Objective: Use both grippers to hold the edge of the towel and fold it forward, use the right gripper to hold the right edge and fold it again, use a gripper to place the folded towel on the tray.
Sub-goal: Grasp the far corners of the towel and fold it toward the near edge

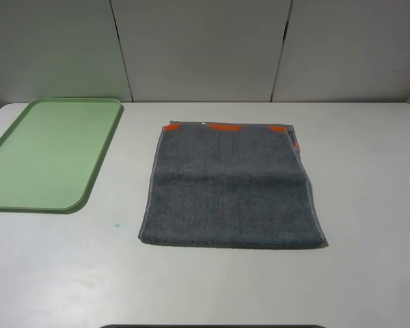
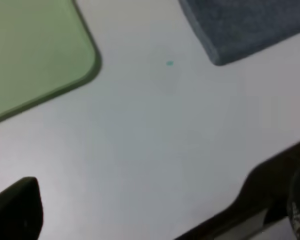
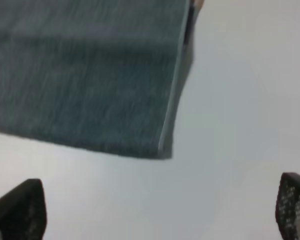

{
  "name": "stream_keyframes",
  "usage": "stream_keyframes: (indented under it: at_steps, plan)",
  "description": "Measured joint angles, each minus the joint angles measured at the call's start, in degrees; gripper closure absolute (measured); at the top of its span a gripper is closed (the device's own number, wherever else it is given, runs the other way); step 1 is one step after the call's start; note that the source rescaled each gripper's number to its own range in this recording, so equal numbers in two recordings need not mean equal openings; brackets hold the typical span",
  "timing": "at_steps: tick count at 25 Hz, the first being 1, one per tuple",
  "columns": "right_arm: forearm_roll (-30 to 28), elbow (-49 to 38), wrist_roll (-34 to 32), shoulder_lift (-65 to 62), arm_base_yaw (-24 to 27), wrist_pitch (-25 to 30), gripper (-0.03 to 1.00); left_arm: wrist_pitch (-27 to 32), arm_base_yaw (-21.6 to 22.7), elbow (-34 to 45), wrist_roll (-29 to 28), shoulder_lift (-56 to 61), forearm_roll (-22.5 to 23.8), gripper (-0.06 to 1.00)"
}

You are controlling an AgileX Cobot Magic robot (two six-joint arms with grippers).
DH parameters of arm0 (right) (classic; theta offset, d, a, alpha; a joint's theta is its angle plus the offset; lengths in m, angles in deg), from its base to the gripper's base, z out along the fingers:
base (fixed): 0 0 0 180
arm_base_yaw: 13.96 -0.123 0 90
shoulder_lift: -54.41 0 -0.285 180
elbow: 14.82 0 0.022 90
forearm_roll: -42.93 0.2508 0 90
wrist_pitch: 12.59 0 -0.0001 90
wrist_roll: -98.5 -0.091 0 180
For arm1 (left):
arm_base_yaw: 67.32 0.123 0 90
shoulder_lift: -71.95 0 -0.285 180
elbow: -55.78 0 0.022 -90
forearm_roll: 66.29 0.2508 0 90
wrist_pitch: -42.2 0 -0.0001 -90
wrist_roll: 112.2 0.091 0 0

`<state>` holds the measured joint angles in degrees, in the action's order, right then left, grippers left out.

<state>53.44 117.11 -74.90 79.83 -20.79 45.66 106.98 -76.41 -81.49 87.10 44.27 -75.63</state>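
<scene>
**Both end effectors open, towel lying untouched on the desk**

A dark grey, fluffy cloth towel (image 1: 229,184) lies flat in the middle of the plain white desk (image 1: 212,287). It looks doubled over, with a thick soft edge on the near side. An orange stripe (image 1: 225,127) peeks out along the far side. A thin pale hem (image 1: 316,215) runs down the right side.

A pale green, flat plastic tray (image 1: 48,157) with round corners and a low rim sits to the left of the towel. The two are apart and do not touch. A tiny blue-green speck (image 1: 117,225) marks the desk between them, nearer the front.

The left end effector (image 2: 157,205) is spread wide and holds nothing. Only bare desk is between its black fingers (image 2: 17,207). The near left corner of the towel (image 2: 245,25) lies ahead of it, well apart. The corner of the tray (image 2: 35,50) is also ahead, on the other side, with the speck (image 2: 169,63) between the two.

The right end effector (image 3: 160,205) is wide open too, and empty. Its black fingers (image 3: 20,210) hang over bare desk. The near right corner of the towel (image 3: 85,75) lies just ahead of it and is not touched. The pale hem (image 3: 172,95) runs away from it.
</scene>
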Motion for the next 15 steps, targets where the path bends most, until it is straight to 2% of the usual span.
stream_keyframes:
  at_steps: [5, 10, 15]
  plan:
    - [0.92, 3.18, 5.71, 5.97, -1.02, -0.12, -0.03, 0.18, -6.32, -4.27, 1.77, -7.45, 0.0, -0.04]
    - [1.19, 5.43, 11.11, 9.85, -1.02, -0.67, -0.03, 0.12, -12.9, -5.48, 7.6, -15.62, 0.33, -0.04]
    - [2.76, 5.58, 20.04, 14.59, -1.02, -2.11, -0.03, -2.21, -19.72, -5.54, 11.66, -23.74, 4.68, -0.04]
